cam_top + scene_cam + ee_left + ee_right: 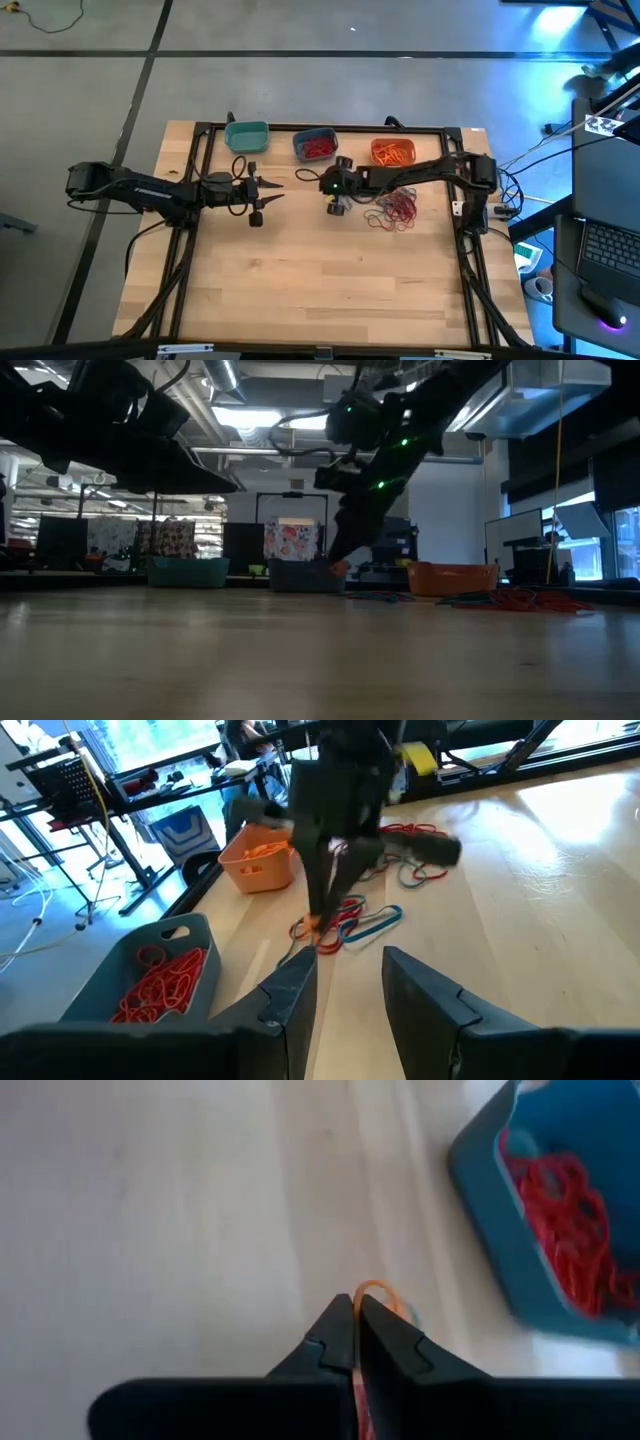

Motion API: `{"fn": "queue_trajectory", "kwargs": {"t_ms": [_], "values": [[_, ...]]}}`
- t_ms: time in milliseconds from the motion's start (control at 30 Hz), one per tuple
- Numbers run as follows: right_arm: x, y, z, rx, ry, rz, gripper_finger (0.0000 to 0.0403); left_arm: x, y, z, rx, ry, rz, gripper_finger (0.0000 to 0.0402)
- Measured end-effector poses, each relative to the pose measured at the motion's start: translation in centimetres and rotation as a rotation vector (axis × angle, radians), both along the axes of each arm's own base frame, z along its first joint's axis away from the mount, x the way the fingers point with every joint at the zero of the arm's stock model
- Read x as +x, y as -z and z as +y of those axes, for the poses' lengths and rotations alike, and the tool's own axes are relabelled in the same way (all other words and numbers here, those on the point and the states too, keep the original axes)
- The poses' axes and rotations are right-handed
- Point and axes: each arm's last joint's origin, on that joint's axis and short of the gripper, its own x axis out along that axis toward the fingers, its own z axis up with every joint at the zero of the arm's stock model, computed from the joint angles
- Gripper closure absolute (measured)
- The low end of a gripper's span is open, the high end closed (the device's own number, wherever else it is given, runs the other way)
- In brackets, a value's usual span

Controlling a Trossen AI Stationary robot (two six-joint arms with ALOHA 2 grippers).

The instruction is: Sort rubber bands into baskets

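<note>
Orange rubber band (376, 1292) is pinched between the clenched fingers of the right tool (356, 1312), low over the bench (320, 270) just beside the slate-blue basket (314, 146), which holds reds. Judged mid-sort: orange basket (393, 152) lies the other way, past the loose pile (392, 209). Teal basket (247, 136) shows nothing inside. Left tool (348, 982) waits released, apart.

Pale wooden table (300, 280) with a black frame around its edges. Along the far edge: teal basket (247, 136), slate blue basket (314, 145) with red bands, orange basket (393, 152). Just before the orange one, loose rubber bands (395, 208) lying tangled.
</note>
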Motion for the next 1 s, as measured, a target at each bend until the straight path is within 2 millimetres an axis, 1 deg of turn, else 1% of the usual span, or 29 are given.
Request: {"fn": "queue_trajectory", "kwargs": {"t_ms": [133, 200, 300, 367, 533, 700, 833, 1000], "values": [[-1.5, -1.8, 0.1, 0.02, 0.027, 0.013, 0.0395, 0.0, 0.0, 0.0, 0.0, 0.0, 0.001, 0.0289], [-2.5, -2.3, 0.2, 0.016, 0.039, 0.015, 0.0398, 0.0, 0.0, 0.0, -0.001, 0.0, 0.001, 0.0289], [-4.6, -2.6, 0.2, 0.008, 0.077, 0.014, 0.0398, 0.0, 0.0, 0.0, 0.0, 0.0, 0.001, 0.0289], [-6.4, -3.1, -0.2, -0.002, 0.124, -0.001, 0.0395, 0.0, 0.0, 0.0, 0.0, 0.0, 0.002, 0.0289], [-11.0, -4.0, -1.7, -0.009, 0.277, -0.055, 0.0392, 0.0, 0.0, 0.0, 0.011, 0.002, 0.003, 0.0289], [-14.6, -4.6, -3.5, 0.001, 0.417, -0.12, 0.0393, 0.0, 0.0, 0.0, 0.014, 0.003, 0.003, 0.0289], [-16.4, -4.7, -5.0, -0.001, 0.527, -0.149, 0.0391, 0.0, 0.0, 0.0, 0.014, 0.003, 0.002, 0.0289], [-17.4, -3.9, -7.0, 0.014, 0.638, -0.136, 0.0391, 0.0, 0.0, 0.0, 0.014, 0.003, 0.003, 0.0289]]}}
